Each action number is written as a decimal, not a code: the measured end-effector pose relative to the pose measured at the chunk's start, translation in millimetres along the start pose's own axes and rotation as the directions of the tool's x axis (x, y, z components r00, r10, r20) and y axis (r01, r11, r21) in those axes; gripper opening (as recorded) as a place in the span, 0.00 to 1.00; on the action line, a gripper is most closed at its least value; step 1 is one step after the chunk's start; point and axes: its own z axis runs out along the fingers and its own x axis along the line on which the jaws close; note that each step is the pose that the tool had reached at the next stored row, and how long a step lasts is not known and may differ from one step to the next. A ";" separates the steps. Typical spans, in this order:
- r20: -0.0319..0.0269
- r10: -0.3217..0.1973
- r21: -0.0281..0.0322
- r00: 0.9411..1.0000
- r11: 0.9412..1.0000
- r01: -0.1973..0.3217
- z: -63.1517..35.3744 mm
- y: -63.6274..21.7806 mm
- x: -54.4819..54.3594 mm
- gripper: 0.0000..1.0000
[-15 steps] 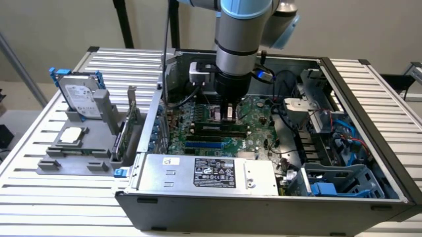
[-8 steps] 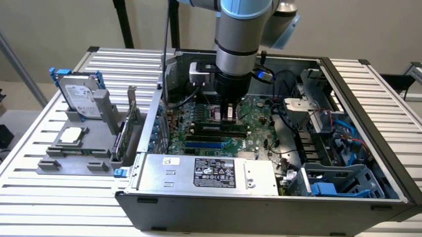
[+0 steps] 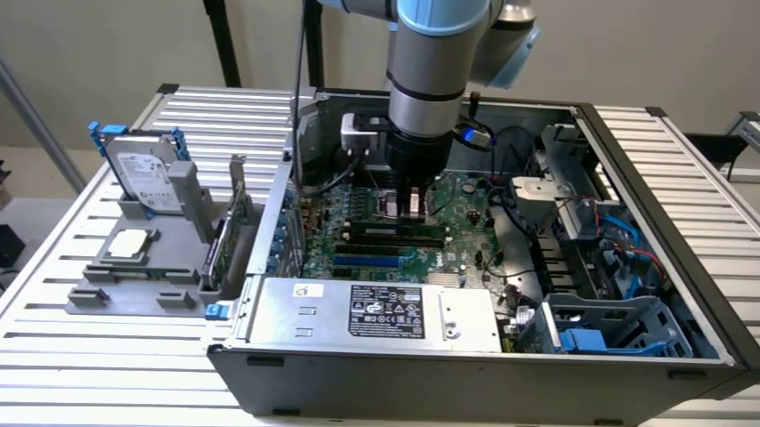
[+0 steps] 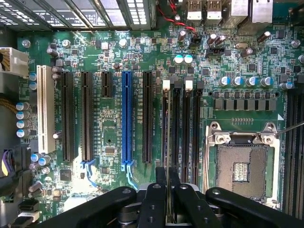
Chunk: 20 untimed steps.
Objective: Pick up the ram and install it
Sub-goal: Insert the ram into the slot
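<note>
Green-edged ram (image 4: 167, 142) is hanging edge-on in the gripper (image 4: 167, 202), fingers pinching it thinly, lining up over the motherboard's memory slots (image 4: 181, 133) so it can seat straight.

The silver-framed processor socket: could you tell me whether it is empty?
Empty: the silver-framed processor socket shows its bare contact grid, no chip seated.

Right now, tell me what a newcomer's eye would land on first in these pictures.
First the arm, reaching straight down into the open computer case, its tool shut on the ram, held edge-on over the memory slots beside the empty CPU socket. Next the blue expansion slot on the green motherboard. Outside the case, at the exterior view's left, a hard drive stands upright in a blue frame.
</note>
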 end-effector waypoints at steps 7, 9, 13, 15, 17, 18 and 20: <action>0.000 -0.003 0.000 1.000 1.000 0.003 0.8 0.1 0.0 0.14; 0.000 -0.006 0.000 1.000 1.000 0.006 1.0 0.1 0.0 0.14; -0.001 -0.011 0.000 1.000 1.000 0.011 1.0 0.1 0.0 0.14; -0.001 -0.012 0.000 1.000 1.000 0.012 1.1 0.1 0.0 0.14; -0.001 -0.012 0.000 1.000 1.000 0.012 1.5 0.1 0.0 0.14; -0.001 -0.012 0.000 1.000 1.000 0.012 1.7 0.1 0.0 0.14; -0.001 -0.012 0.000 1.000 1.000 0.012 2.2 0.0 -0.1 0.14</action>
